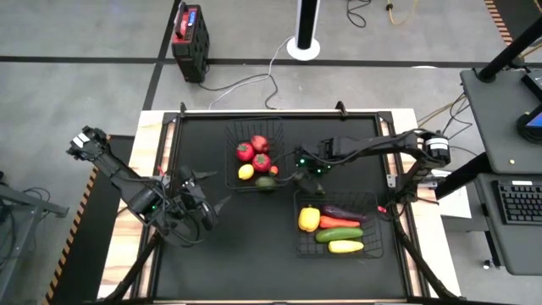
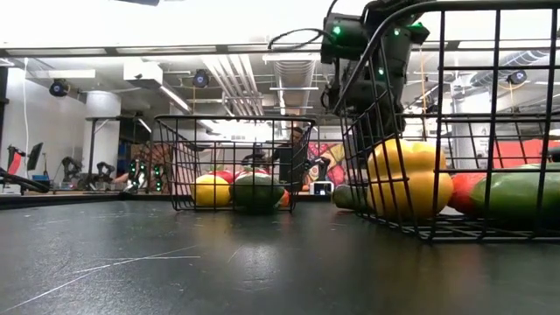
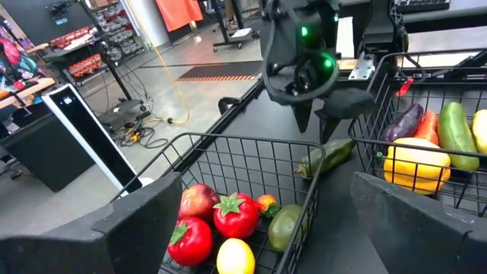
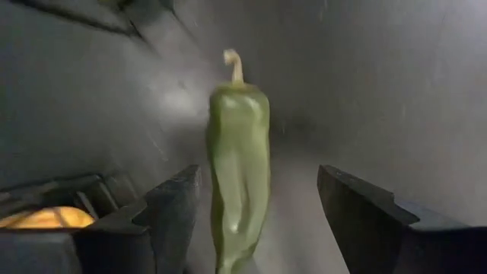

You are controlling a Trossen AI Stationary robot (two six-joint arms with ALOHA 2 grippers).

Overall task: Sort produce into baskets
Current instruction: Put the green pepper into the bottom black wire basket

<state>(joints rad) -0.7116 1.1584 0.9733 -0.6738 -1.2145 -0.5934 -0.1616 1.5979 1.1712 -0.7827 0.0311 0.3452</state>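
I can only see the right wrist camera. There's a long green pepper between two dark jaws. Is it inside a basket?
Observer: No. The long green toy pepper lies on the black tabletop mat, between the two baskets.
Operator: Which basket has veggies?
Observer: The black wire basket nearer the right arm. It holds a yellow bell pepper, a dark purple eggplant and a green cucumber.
Operator: What's the other arm doing?
Observer: The left gripper waits at the mat's left side with open jaws.
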